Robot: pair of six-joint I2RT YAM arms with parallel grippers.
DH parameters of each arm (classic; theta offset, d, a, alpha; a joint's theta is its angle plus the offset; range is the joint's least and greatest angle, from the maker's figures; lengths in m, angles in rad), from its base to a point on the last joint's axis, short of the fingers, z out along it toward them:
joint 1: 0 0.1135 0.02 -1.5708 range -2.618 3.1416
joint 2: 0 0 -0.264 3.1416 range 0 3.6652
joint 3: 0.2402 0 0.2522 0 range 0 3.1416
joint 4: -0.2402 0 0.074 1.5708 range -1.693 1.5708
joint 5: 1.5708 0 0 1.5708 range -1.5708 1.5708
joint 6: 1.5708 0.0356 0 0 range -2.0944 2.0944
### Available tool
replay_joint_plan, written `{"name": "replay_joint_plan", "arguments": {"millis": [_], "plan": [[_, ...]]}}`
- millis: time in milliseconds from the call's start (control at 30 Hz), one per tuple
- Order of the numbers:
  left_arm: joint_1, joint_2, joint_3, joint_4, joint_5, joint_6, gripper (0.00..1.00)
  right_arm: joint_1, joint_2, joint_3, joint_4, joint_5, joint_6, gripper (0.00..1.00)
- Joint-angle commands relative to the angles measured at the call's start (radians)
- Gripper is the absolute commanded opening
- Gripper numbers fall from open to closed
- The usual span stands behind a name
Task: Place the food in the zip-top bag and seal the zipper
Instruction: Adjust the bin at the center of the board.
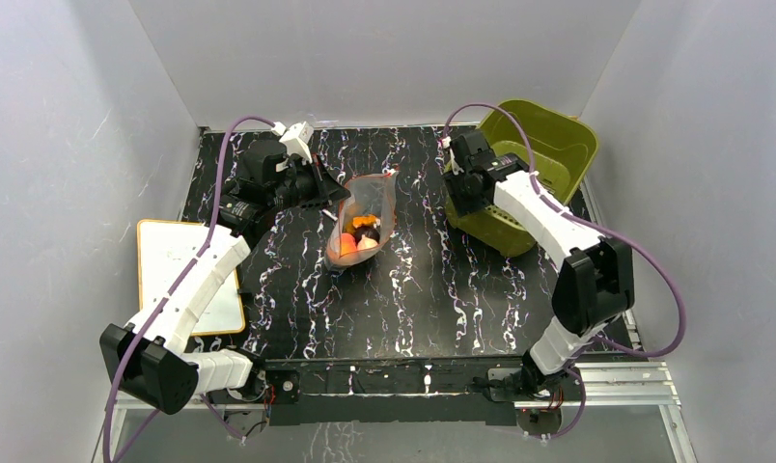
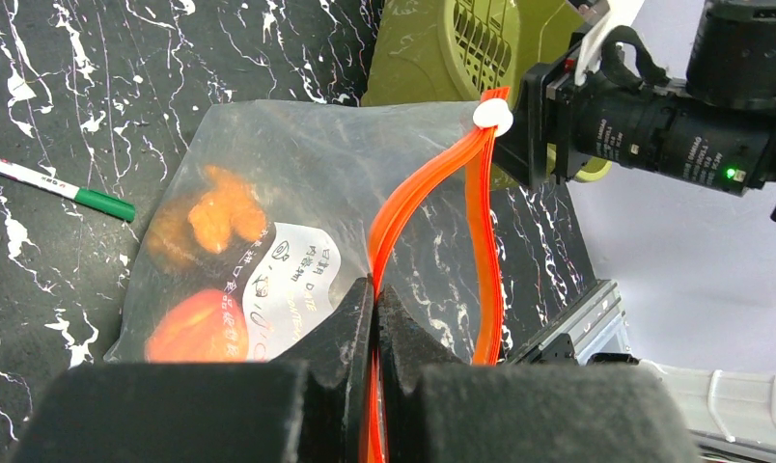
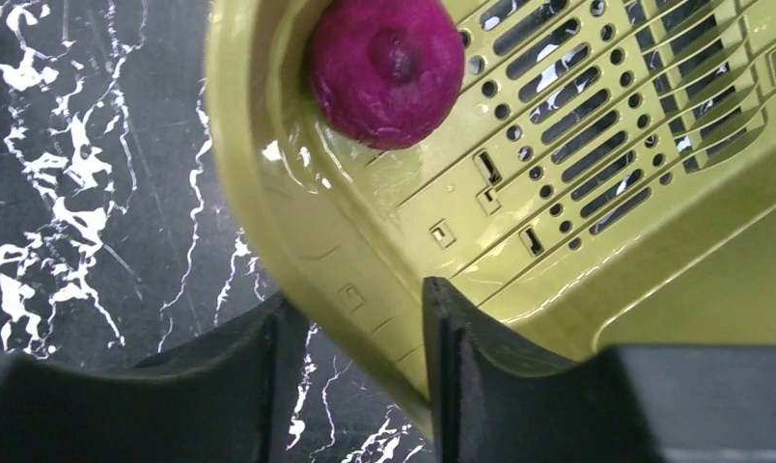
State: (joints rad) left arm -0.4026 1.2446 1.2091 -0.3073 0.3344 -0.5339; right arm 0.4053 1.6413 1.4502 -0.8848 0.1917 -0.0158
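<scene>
The clear zip-top bag (image 1: pixel 365 217) lies mid-table with its mouth held up and partly open. Orange, peach and dark food (image 1: pixel 355 241) sits in its bottom; the left wrist view shows orange pieces (image 2: pixel 220 217) through the plastic. My left gripper (image 2: pixel 375 289) is shut on the red-orange zipper (image 2: pixel 423 193) at the near side of the mouth. A white slider (image 2: pixel 493 116) sits at the zipper's far end. My right gripper (image 3: pixel 355 294) stands open astride the rim of the olive-green basket (image 3: pixel 558 241), one finger inside, one outside. A purple food piece (image 3: pixel 389 68) lies in the basket.
The basket (image 1: pixel 558 145) stands at the back right, tilted against the right arm. A whiteboard (image 1: pixel 186 275) lies at the table's left edge. A white pen with a green cap (image 2: pixel 56 185) rests on the marble left of the bag. Grey walls enclose three sides.
</scene>
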Motion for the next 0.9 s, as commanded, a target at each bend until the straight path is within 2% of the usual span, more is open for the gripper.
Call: {"name": "replay_joint_plan", "arguments": {"millis": [0, 133, 400, 700, 867], "plan": [[-0.001, -0.023, 0.033, 0.005, 0.016, 0.011, 0.0, -0.009, 0.043, 0.089, 0.058, -0.042, 0.011, 0.38], [-0.001, -0.011, 0.054, 0.01, 0.011, 0.025, 0.0, -0.008, 0.091, 0.157, 0.053, -0.058, 0.121, 0.27], [-0.001, -0.024, 0.026, 0.025, 0.014, 0.026, 0.0, -0.008, 0.248, 0.304, 0.074, -0.021, 0.355, 0.25], [-0.001, -0.025, 0.016, 0.024, 0.016, 0.025, 0.0, -0.008, 0.419, 0.556, 0.068, 0.143, 0.569, 0.24], [-0.001, -0.02, 0.023, 0.017, 0.012, 0.031, 0.0, -0.009, 0.505, 0.654, 0.053, 0.212, 0.622, 0.24]]}}
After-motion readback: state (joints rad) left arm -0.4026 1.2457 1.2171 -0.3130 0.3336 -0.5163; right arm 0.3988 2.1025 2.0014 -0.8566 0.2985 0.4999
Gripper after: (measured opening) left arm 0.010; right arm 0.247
